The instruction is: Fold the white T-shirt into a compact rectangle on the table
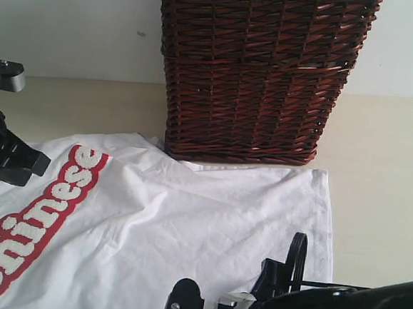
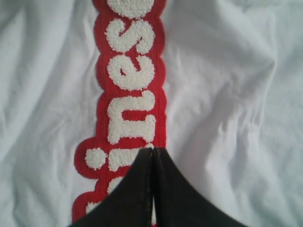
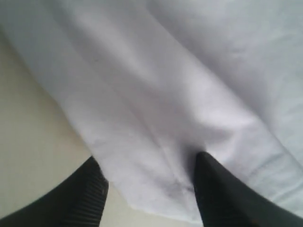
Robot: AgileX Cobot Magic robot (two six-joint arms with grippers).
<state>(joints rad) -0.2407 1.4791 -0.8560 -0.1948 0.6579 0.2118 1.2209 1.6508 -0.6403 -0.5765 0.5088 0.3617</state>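
one edge of the white t-shirt (image 3: 156,85) lies between the jaws of my right gripper (image 3: 147,163), nearest in the scene. the jaws stand wide apart, one over the bare table (image 3: 28,142) and the other on the cloth. they have not closed, so i hold nothing there.

beyond that the shirt is spread flat and creased across the near left of the table, and no fold is laid in it that i can see. i judge that i am at the very start: lining up a pinch on this near right edge to straighten it before the first fold.

further left, my left gripper (image 2: 152,150) is fully closed and empty, its tips over the red-edged "chinese" lettering (image 2: 132,109). the tips hang well above the cloth.

the next move calls for closing the right jaws on the edge, with one jaw slipped under it so that the cloth does not slide out. then comes a short pull outward to straighten the edge, and a release. the left arm could pin the cloth or open for an edge of its own.

farthest off, the shirt's far edge touches the foot of the wicker basket (image 1: 255,79), so i would fold away from it.
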